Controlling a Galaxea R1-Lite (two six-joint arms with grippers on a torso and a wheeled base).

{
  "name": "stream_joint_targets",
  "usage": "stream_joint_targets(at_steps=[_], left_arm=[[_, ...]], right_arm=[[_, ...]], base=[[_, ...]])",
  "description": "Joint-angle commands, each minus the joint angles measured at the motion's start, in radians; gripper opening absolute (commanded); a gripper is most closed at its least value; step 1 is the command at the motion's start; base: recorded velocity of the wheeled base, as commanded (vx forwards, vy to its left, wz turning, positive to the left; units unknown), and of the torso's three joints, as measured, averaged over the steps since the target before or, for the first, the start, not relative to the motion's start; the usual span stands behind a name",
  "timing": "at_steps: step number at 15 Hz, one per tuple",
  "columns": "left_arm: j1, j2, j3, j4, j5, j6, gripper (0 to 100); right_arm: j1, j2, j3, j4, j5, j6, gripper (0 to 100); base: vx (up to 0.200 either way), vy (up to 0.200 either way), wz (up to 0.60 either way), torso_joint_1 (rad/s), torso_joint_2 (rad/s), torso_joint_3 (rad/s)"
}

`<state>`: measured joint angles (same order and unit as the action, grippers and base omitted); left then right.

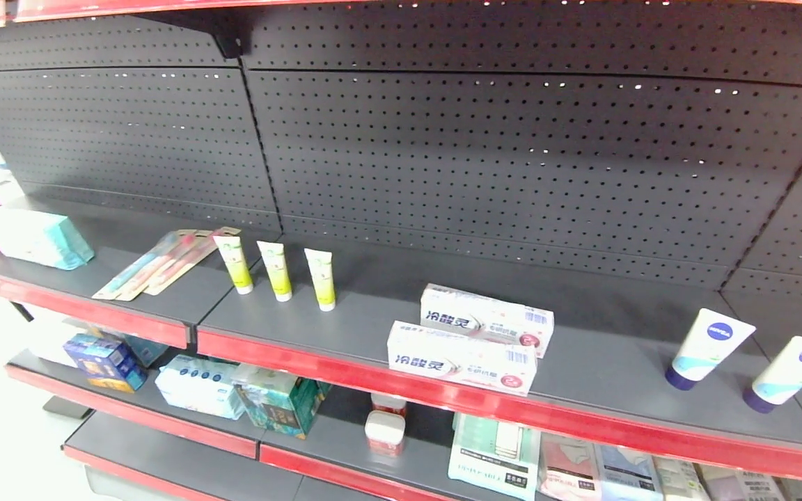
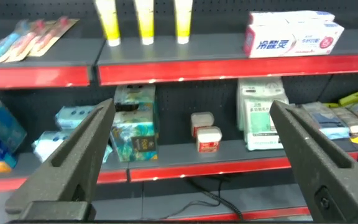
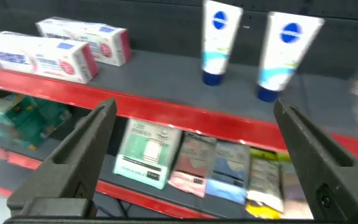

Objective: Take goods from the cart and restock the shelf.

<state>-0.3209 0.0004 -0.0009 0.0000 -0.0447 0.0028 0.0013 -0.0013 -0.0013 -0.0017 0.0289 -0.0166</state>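
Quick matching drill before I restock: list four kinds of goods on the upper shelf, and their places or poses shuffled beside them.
On the upper shelf:
1 toothbrush packs
2 yellow-green tubes
3 toothpaste boxes
4 white tubes with blue caps

A standing on their caps, right end
B lying flat, middle, near the front edge
C lying flat, left section
D upright in a row of three

Pairs: 1-C, 2-D, 3-B, 4-A
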Motion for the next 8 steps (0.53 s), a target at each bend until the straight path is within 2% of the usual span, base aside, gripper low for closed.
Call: stream_joint_targets(at_steps=[1, 7, 8], left_arm=[[-0.001, 0.000, 0.001, 0.000, 0.000, 0.000, 100], [-0.001, 0.000, 0.001, 0.000, 0.000, 0.000, 100], [-0.001, 0.000, 0.001, 0.000, 0.000, 0.000, 100]], right_arm=[[0.000, 0.001, 0.000, 0.000, 0.000, 0.000, 100], [0.002, 0.007, 0.000, 0.000, 0.000, -0.002, 100], [0.002, 0.006, 0.000, 0.000, 0.002, -0.002, 100]], base=[[0.000, 0.000, -0.60, 0.002, 0.01, 0.002], [0.000, 0.000, -0.60, 0.005, 0.01, 0.004], [0.000, 0.000, 0.00, 0.000, 0.00, 0.000]])
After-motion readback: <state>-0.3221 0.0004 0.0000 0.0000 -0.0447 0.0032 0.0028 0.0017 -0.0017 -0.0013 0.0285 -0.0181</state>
